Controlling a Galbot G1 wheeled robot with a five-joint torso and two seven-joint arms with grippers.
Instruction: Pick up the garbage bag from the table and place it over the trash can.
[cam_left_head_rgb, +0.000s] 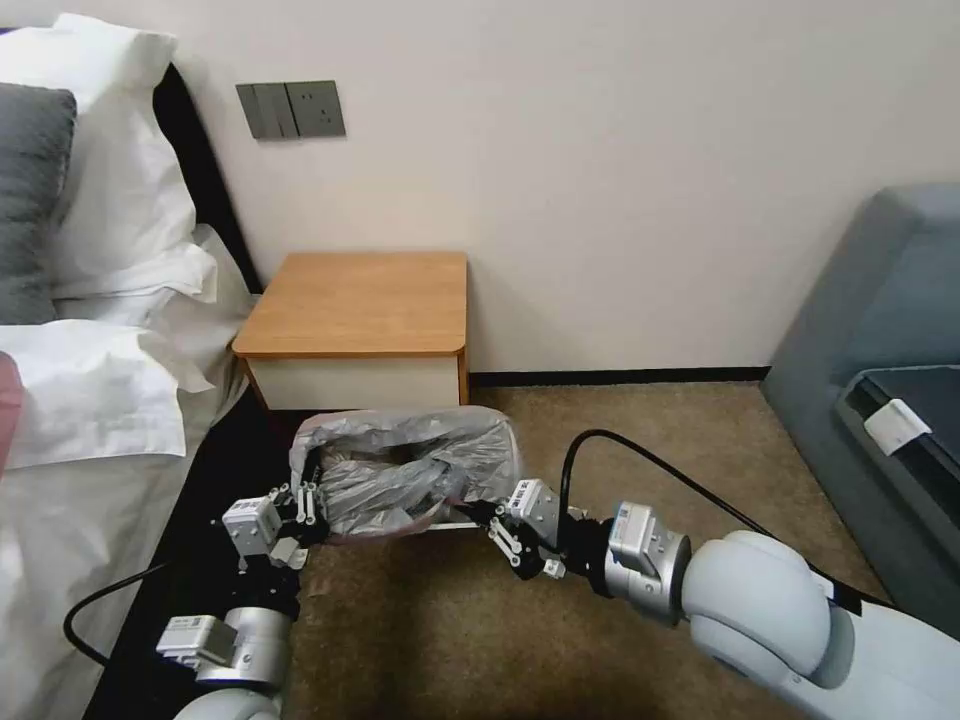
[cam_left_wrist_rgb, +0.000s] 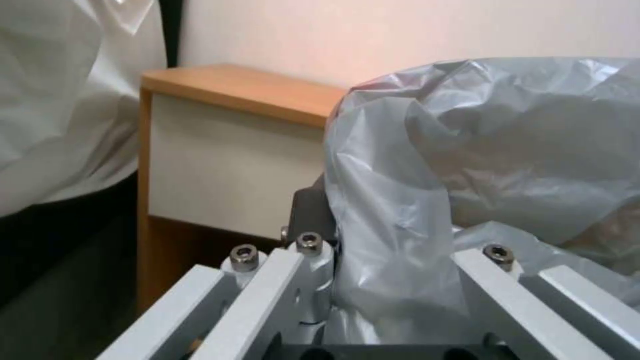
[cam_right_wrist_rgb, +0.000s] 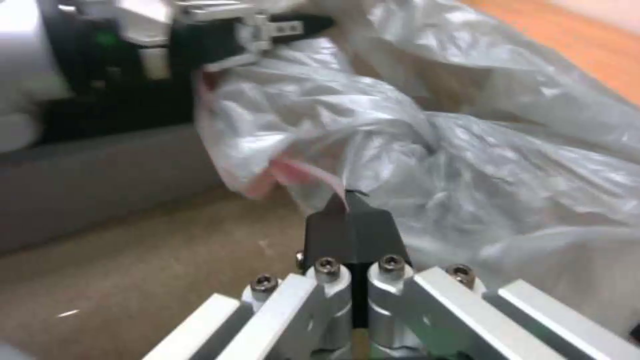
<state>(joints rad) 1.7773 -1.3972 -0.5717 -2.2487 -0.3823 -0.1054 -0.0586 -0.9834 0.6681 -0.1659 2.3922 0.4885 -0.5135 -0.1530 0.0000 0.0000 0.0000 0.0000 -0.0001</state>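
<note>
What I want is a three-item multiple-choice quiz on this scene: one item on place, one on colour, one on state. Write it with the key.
1. Where is the garbage bag?
A. Flat on the table top
B. In front of the table, stretched between the left gripper and the right gripper
C. On the bed

2. What colour is the bag's rim edge?
A. Pinkish-red
B. Blue
C. Green

3. What state is the right gripper in?
A. Wide open, clear of the bag
B. Shut on a cable
C. Shut on the bag's rim

Key: 1 B, the head view shows the bag low before the table with a gripper at each end. 2 A, the right wrist view shows a pinkish-red strip. 3 C, its fingers meet on that strip.
</note>
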